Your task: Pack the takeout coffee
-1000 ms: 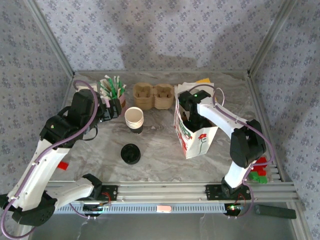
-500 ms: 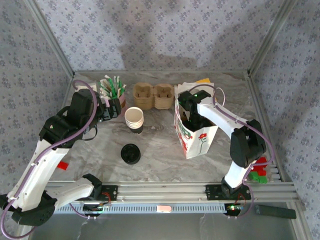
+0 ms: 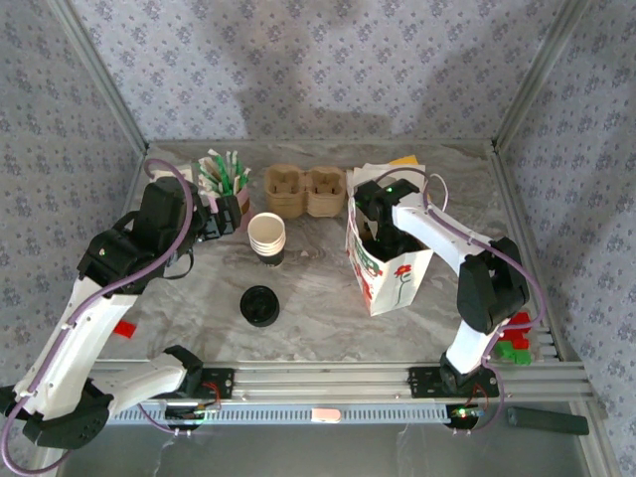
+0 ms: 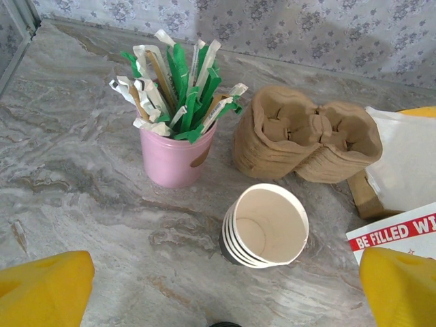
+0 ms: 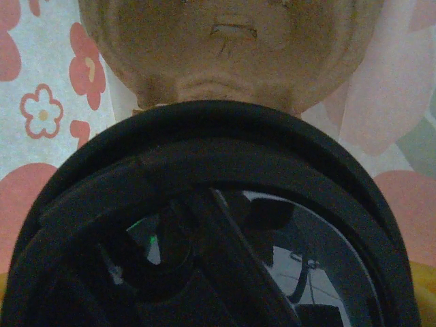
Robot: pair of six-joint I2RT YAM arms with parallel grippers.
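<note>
The takeout coffee (image 5: 225, 129) stands inside the white flowered paper bag (image 3: 390, 278), its black lid close under the right wrist camera. A brown cardboard carrier pocket (image 5: 225, 48) sits just beyond it. My right gripper (image 3: 381, 237) reaches down into the bag's mouth. It is open, and its yellow fingertips (image 5: 5, 300) barely show at the frame's lower corners, wide on either side of the lid. My left gripper (image 3: 221, 221) hangs open at the back left with nothing between its yellow fingertips (image 4: 41, 289). Below it stands the stack of paper cups (image 4: 266, 225).
A loose flat black lid (image 3: 259, 305) lies mid-table. A pink cup of stirrers (image 4: 176, 157) and stacked brown cup carriers (image 4: 306, 139) stand at the back. Napkins (image 4: 402, 160) lie behind the bag. Red and green blocks (image 3: 515, 343) sit at the right front edge.
</note>
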